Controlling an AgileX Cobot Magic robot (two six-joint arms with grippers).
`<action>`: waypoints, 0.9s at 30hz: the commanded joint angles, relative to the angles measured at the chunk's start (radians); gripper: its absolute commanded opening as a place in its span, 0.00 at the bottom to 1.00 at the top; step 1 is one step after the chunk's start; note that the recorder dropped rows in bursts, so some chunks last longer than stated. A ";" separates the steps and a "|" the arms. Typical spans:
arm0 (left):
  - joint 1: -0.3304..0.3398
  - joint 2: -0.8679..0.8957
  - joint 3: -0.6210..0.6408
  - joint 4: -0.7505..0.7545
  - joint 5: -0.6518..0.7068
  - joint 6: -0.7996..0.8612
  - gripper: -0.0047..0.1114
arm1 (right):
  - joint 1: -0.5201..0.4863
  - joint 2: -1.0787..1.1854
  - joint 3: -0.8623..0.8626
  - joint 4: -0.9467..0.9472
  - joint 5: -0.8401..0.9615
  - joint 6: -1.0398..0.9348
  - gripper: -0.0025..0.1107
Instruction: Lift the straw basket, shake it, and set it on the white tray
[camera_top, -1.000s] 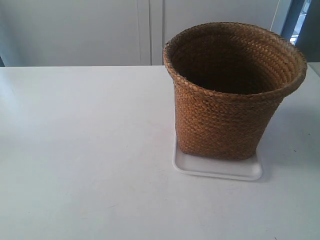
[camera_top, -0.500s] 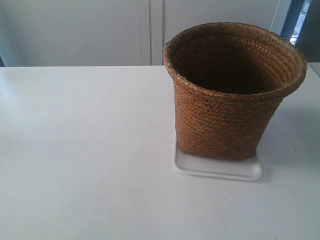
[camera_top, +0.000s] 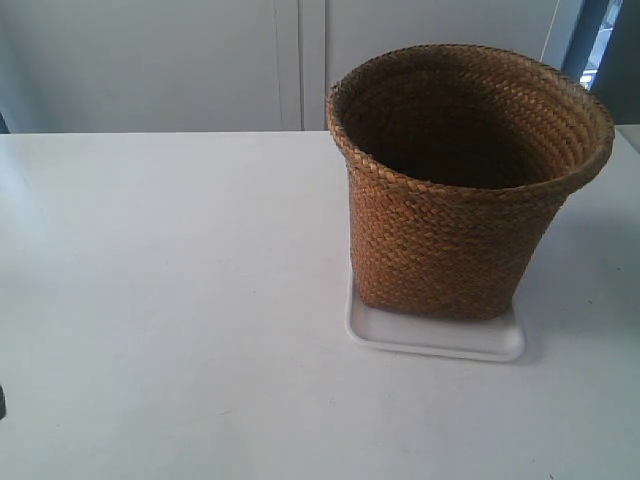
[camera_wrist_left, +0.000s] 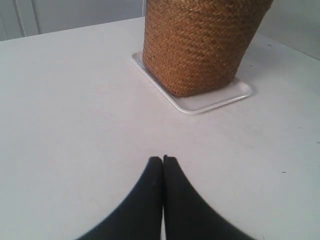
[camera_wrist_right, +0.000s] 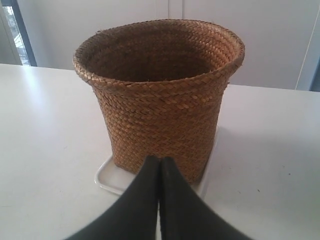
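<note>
The straw basket (camera_top: 455, 190) stands upright on the white tray (camera_top: 430, 338), on the right half of the white table; its flared rim overhangs the tray. Both wrist views show the basket (camera_wrist_left: 197, 47) (camera_wrist_right: 160, 100) resting on the tray (camera_wrist_left: 210, 101) (camera_wrist_right: 107, 176). My left gripper (camera_wrist_left: 162, 159) is shut and empty, hovering over bare table some way from the tray. My right gripper (camera_wrist_right: 160, 159) is shut and empty too, its black fingertips pointing at the basket's lower wall; whether they touch it I cannot tell. Neither arm shows in the exterior view.
The white table (camera_top: 170, 300) stretches bare to the left of the basket. Pale cabinet doors (camera_top: 290, 60) stand behind it. A window edge (camera_top: 600, 45) shows at the back right. A small dark sliver (camera_top: 2, 400) sits at the exterior view's left border.
The basket and the tray have not moved. A small dark sliver has appeared at the exterior view's left edge.
</note>
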 joint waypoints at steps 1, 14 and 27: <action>-0.003 -0.007 0.010 -0.020 -0.048 0.006 0.04 | -0.006 -0.005 0.011 -0.004 -0.033 -0.009 0.02; -0.003 -0.007 0.010 -0.020 -0.048 0.008 0.04 | -0.006 -0.005 0.011 -0.004 -0.033 -0.009 0.02; 0.276 -0.039 0.016 0.092 0.066 0.060 0.04 | -0.006 -0.005 0.011 -0.002 -0.033 -0.009 0.02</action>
